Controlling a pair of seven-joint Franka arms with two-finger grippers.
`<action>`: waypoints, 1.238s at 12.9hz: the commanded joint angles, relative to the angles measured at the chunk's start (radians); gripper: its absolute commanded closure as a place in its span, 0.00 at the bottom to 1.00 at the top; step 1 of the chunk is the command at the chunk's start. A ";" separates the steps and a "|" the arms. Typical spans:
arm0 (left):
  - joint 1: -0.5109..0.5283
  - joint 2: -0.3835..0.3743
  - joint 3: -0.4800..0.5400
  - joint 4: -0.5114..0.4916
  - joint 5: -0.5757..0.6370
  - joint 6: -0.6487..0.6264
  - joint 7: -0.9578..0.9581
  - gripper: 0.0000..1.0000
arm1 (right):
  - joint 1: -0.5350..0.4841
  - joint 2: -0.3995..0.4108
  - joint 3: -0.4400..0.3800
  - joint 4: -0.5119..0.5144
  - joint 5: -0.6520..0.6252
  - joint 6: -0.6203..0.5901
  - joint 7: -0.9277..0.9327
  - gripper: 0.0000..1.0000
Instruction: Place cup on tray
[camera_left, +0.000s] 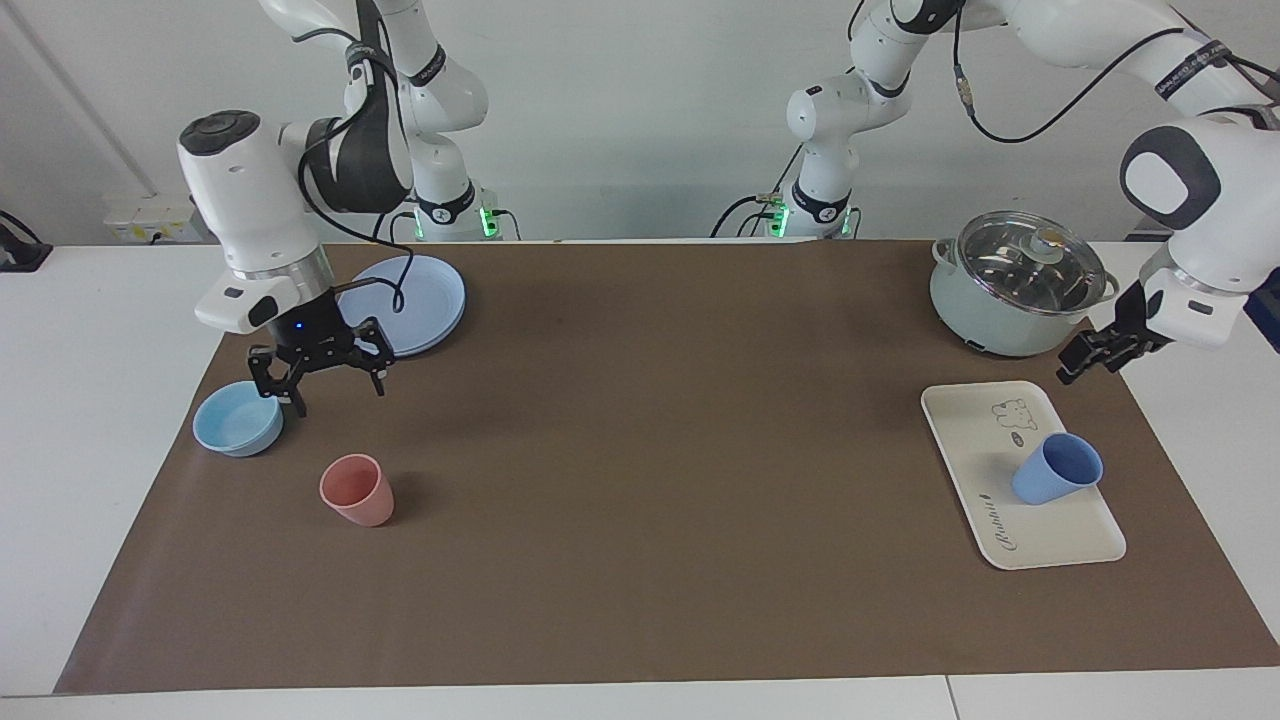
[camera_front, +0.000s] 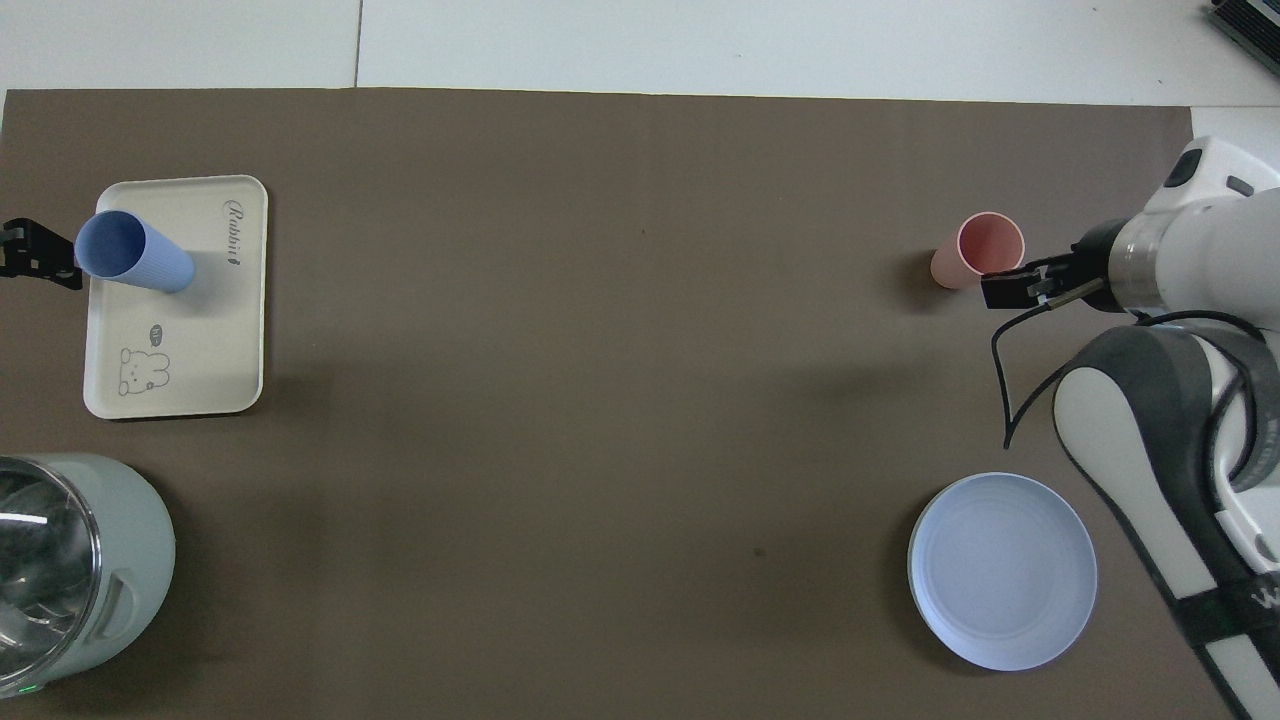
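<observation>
Cup (camera_left: 1056, 468) stands upright and empty on the tray (camera_left: 975, 470), which lies near the table's (camera_left: 640, 560) edge at the left arm's end, with a lidded pot (camera_left: 1015, 285) nearer the robots' corner. Left gripper (camera_left: 1090, 352) hangs over the table just beside the pot and tray, holding nothing; how far its fingers are spread I cannot tell. Right gripper (camera_left: 325, 375), fingers spread wide and empty, hangs over the mat beside a pink cup, near an empty bowl (camera_left: 238, 418).

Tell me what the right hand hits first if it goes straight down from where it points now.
Probably the brown mat, beside the light-blue bowl. The right hand points down; depth is unclear, so one finger might clip the bowl's rim.
</observation>
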 joint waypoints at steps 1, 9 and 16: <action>-0.100 -0.080 0.009 0.006 0.050 -0.101 -0.009 0.18 | 0.004 -0.055 0.005 0.066 -0.038 -0.166 0.137 0.00; -0.209 -0.199 0.000 -0.048 0.021 -0.207 -0.006 0.00 | -0.057 -0.095 -0.010 0.334 0.030 -0.655 0.225 0.00; -0.192 -0.203 0.006 -0.050 -0.129 -0.093 0.021 0.00 | -0.056 -0.102 -0.007 0.335 0.024 -0.705 0.224 0.00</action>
